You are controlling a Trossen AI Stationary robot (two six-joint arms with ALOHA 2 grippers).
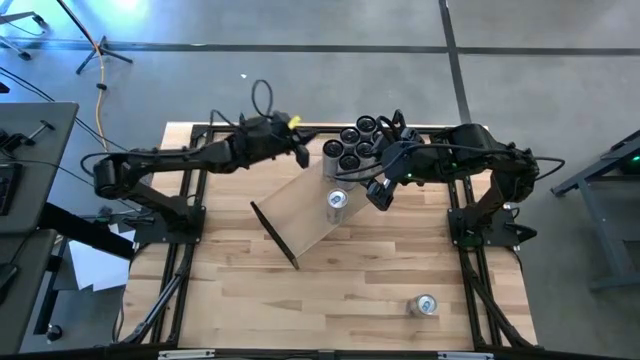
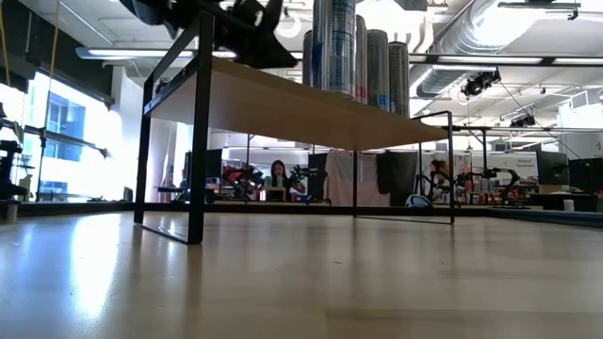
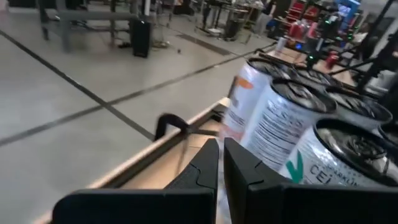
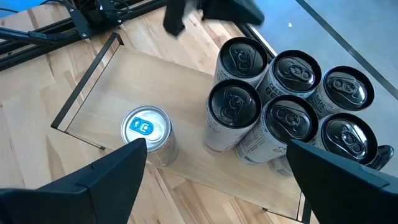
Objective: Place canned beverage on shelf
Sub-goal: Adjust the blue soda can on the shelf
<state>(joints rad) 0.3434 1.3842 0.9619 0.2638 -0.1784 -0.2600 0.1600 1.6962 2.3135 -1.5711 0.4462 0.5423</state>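
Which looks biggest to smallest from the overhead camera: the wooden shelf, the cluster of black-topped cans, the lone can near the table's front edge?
1. shelf
2. cluster of black-topped cans
3. lone can

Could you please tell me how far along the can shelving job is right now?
Seven cans stand on the pale wood shelf, including the blue-topped silver can. The open right hand hovers empty above them. One silver can standing on the striped tabletop remains.
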